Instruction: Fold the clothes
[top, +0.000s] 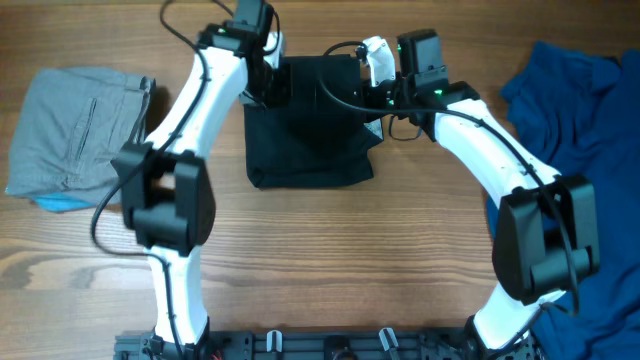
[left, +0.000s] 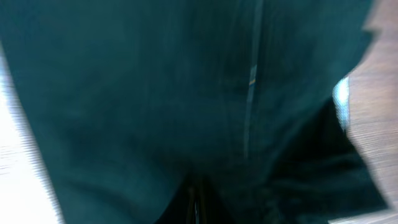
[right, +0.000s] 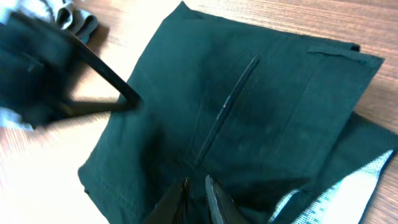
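Observation:
A dark folded garment (top: 310, 130) lies at the back middle of the wooden table. It fills the left wrist view (left: 155, 93) and shows with a seam line in the right wrist view (right: 249, 112). My left gripper (top: 262, 78) is at its back left corner. Its jaws (left: 196, 200) look shut above the dark fabric, though that view is blurred. My right gripper (top: 385, 88) is at the back right corner. Its fingers (right: 196, 186) are slightly open above the same garment.
A folded grey garment (top: 70, 130) lies at the far left, over something light blue (top: 60, 203). A crumpled blue garment (top: 580, 110) covers the right edge of the table. My left arm (right: 37, 68) shows blurred in the right wrist view.

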